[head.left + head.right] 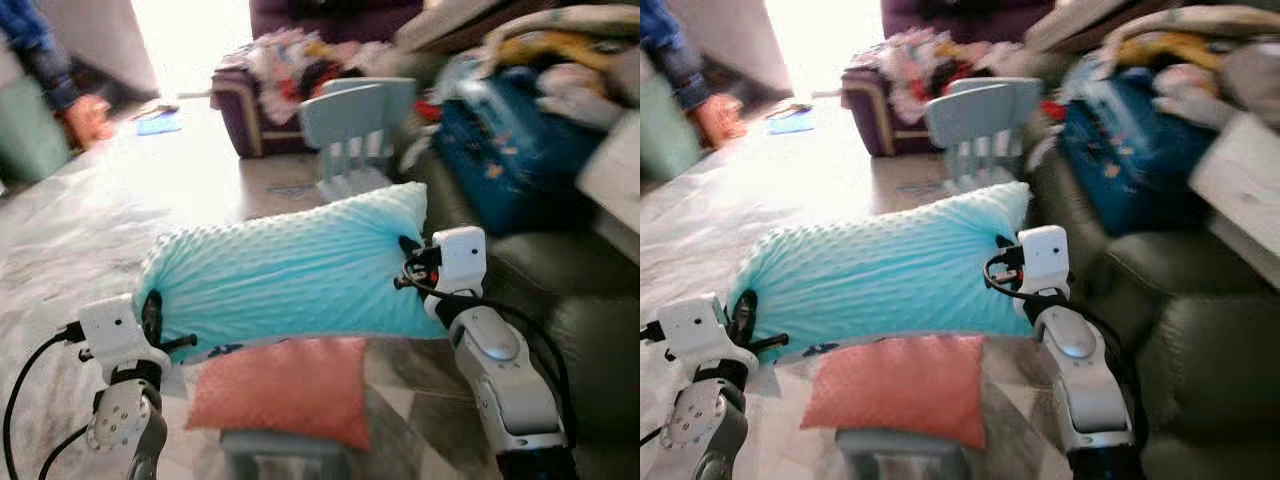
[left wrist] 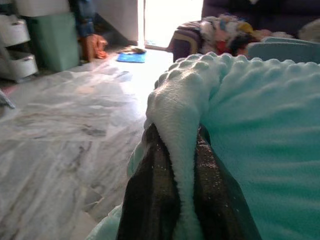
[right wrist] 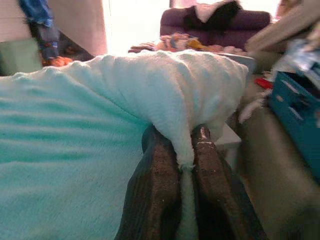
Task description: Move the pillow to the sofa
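Note:
A light blue dotted pillow [image 1: 285, 270] hangs in the air in front of me, stretched between both arms. My left gripper [image 1: 152, 318] is shut on its left end, pinching a fold of the fabric [image 2: 177, 130] between the black fingers [image 2: 150, 195]. At the other end my right gripper [image 1: 408, 258] is shut on the right corner [image 3: 185, 135]. The dark green sofa [image 1: 560, 310] lies to my right, close beside the right arm.
A pink cushion [image 1: 280, 388] rests on a small stool just below the pillow. A pale blue child's chair [image 1: 350, 125] stands ahead. A blue bag [image 1: 505, 150] and piled clothes sit on the sofa. Beyond are a purple couch [image 1: 250, 110] and hanging blue clothes at far left.

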Robot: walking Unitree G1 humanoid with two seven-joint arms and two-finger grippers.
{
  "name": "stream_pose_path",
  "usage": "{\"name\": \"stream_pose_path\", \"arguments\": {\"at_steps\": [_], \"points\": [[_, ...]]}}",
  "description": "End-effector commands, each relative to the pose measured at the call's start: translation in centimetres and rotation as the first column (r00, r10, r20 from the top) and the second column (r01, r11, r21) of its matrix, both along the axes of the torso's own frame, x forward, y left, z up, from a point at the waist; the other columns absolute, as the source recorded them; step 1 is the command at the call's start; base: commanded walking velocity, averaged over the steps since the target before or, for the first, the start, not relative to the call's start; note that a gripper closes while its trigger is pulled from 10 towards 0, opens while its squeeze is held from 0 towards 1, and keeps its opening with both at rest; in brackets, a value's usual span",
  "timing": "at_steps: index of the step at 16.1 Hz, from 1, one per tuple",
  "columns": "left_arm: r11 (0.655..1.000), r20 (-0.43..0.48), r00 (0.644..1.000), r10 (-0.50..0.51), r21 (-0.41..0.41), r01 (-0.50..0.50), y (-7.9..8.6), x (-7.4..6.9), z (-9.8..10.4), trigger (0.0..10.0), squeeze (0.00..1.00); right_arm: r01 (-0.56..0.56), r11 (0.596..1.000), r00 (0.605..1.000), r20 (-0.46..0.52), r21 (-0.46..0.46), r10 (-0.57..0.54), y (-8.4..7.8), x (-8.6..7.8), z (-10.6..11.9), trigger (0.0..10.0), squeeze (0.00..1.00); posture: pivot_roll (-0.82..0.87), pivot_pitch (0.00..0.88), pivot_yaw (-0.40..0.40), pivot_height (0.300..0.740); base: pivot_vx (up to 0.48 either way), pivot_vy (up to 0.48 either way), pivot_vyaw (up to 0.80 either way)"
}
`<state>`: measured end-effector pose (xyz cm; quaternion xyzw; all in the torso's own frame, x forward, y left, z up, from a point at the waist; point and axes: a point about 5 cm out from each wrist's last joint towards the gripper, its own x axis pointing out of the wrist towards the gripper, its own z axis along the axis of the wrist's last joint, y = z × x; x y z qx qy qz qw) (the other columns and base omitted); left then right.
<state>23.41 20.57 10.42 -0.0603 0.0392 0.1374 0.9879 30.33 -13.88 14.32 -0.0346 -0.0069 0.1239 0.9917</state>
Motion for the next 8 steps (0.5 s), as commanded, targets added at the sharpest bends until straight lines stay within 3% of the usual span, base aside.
{"name": "stream_pose_path", "arguments": {"at_steps": [1, 5, 8], "points": [[0.998, -0.01, 0.999, 0.05, 0.026, -0.049, 0.92, -0.3, 0.02, 10.0, 0.0, 0.048, 0.999, 0.998, 0.037, -0.005, -0.048, -0.94, 0.02, 0.96, 10.0, 0.0, -0.18, 0.0, 0.075, 0.74, -0.33, 0.0, 0.0], [0.999, -0.016, 0.999, 0.048, 0.02, -0.048, 0.93, -0.23, -0.07, 10.0, 0.0, 0.057, 0.998, 0.998, 0.041, -0.008, -0.057, -0.99, 0.06, 1.0, 10.0, 0.0, -0.18, 0.001, 0.078, 0.74, -0.322, 0.0, 0.0], [0.999, -0.018, 0.999, 0.045, 0.019, -0.045, 0.89, -0.14, -0.08, 10.0, 0.0, 0.013, 0.999, 1.0, 0.006, 0.04, -0.014, -0.71, -0.14, 0.85, 10.0, 0.0, -0.18, 0.0, 0.079, 0.74, -0.316, 0.0, 0.0]]}}
